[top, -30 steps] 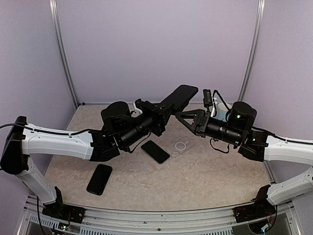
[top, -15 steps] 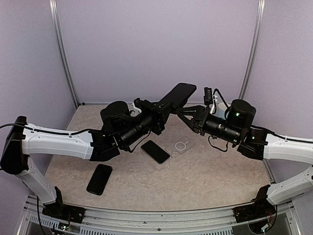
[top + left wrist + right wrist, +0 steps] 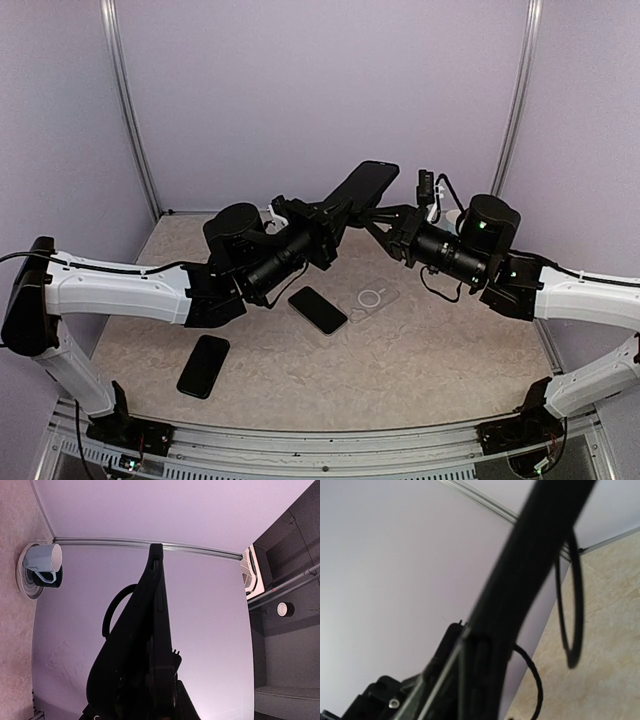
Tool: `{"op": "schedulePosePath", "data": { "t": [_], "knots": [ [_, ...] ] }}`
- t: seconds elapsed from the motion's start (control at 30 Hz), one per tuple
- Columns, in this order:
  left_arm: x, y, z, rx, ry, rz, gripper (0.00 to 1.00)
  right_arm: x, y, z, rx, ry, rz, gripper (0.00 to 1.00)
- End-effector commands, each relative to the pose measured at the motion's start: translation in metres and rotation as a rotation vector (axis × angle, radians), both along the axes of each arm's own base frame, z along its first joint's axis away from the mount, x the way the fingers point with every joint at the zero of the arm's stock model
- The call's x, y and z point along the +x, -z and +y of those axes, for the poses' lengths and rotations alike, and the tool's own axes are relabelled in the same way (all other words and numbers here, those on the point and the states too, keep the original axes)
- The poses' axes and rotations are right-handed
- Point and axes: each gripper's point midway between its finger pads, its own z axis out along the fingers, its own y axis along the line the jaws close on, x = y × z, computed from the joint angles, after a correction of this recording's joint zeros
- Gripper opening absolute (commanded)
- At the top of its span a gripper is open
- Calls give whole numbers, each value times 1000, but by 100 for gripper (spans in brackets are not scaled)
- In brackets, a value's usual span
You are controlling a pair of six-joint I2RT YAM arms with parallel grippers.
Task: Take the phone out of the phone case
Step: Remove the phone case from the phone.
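A black phone in its phone case is held up in the air between the two arms, tilted up toward the back wall. My left gripper is shut on its lower end. In the left wrist view the case runs edge-on straight up from the left gripper. My right gripper meets the case from the right. In the right wrist view its dark edge passes between the jaws of the right gripper, which are still closing on it.
Two dark phones lie on the table, one in the middle and one at the front left. A clear case with a ring lies beside the middle phone. A pale mug stands at the back right.
My right gripper has moved left and up to the raised phone and is closing its jaws around it. The left gripper has lifted the phone slightly.
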Motion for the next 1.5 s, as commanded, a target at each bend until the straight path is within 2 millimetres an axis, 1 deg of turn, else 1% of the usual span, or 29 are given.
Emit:
{"op": "schedulePosePath", "data": {
  "t": [0.0, 0.17, 0.23, 0.37, 0.5, 0.57, 0.7, 0.87, 1.1, 1.37, 1.47],
  "knots": [
    [-22, -32, -9, -69, 81, -66, 0, 14, -36, -14, 62, 107, -81, 18],
    [-23, -32, -9, -66, 82, -69, 0, 17, -38, -18, 46, 138, -85, 4],
    [-23, -31, -10, -63, 82, -67, 0, 19, -38, -23, 45, 163, -81, 0],
    [-24, -29, -11, -59, 84, -66, 0, 22, -41, -33, 46, 205, -76, 0],
    [-25, -26, -13, -51, 89, -63, 0, 29, -44, -48, 47, 264, -60, 0],
    [-26, -25, -14, -47, 90, -63, 0, 31, -49, -54, 53, 279, -63, 0],
    [-26, -21, -13, -40, 87, -58, 0, 34, -53, -60, 49, 285, -69, 0],
    [-26, -19, -14, -36, 87, -55, 0, 35, -53, -63, 48, 282, -72, 0],
    [-25, -17, -16, -34, 89, -53, 0, 34, -54, -62, 50, 269, -77, 0],
    [-24, -14, -17, -26, 89, -51, 0, 32, -58, -61, 46, 254, -96, 0],
    [-23, -10, -17, -15, 86, -49, 0, 33, -62, -65, 29, 266, -112, 0]
  ]
}}
